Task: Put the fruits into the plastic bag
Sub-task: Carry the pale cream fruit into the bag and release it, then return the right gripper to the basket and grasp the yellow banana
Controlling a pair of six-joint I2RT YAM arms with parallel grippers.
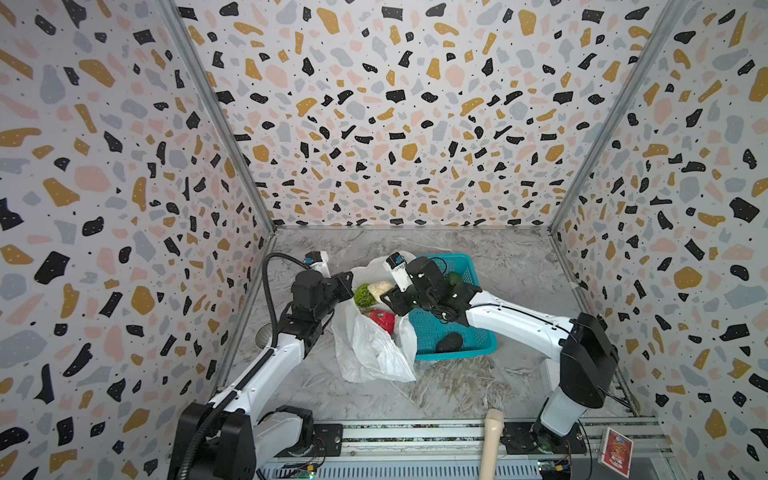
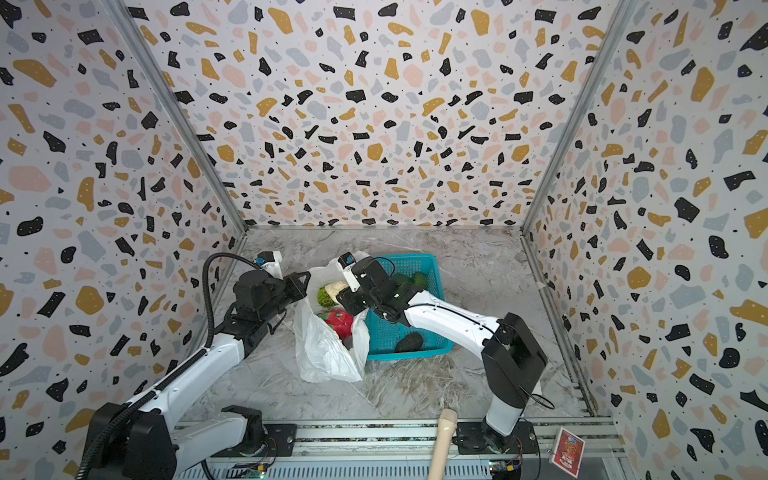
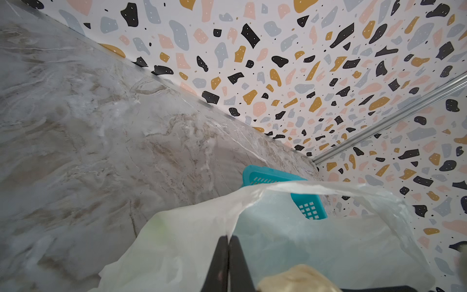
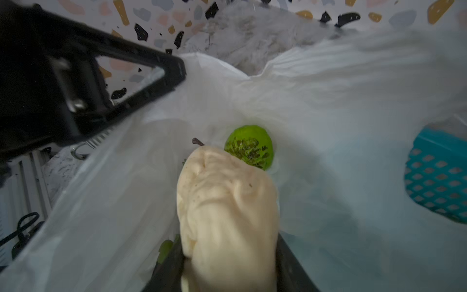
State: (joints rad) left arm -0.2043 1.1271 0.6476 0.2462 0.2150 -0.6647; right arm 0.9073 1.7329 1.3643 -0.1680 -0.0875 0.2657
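The white plastic bag (image 1: 370, 349) lies open on the table, left of the teal basket (image 1: 457, 354). My left gripper (image 3: 228, 239) is shut on the bag's rim and holds it up. My right gripper (image 4: 228, 249) hangs over the bag's mouth, shut on the beige lumpy fruit (image 4: 227, 202). Below it in the bag are the bumpy light-green ball (image 4: 250, 146) and the red fruit (image 1: 382, 320). A blackish oval fruit (image 1: 449, 341) and a dark green one (image 1: 455, 277) lie in the basket. No banana shows.
The basket (image 2: 415, 355) touches the bag's right side, under my right arm. A wooden handle (image 1: 492, 440) and a red card box (image 1: 615, 451) sit on the front rail. Patterned walls close in the left, back and right.
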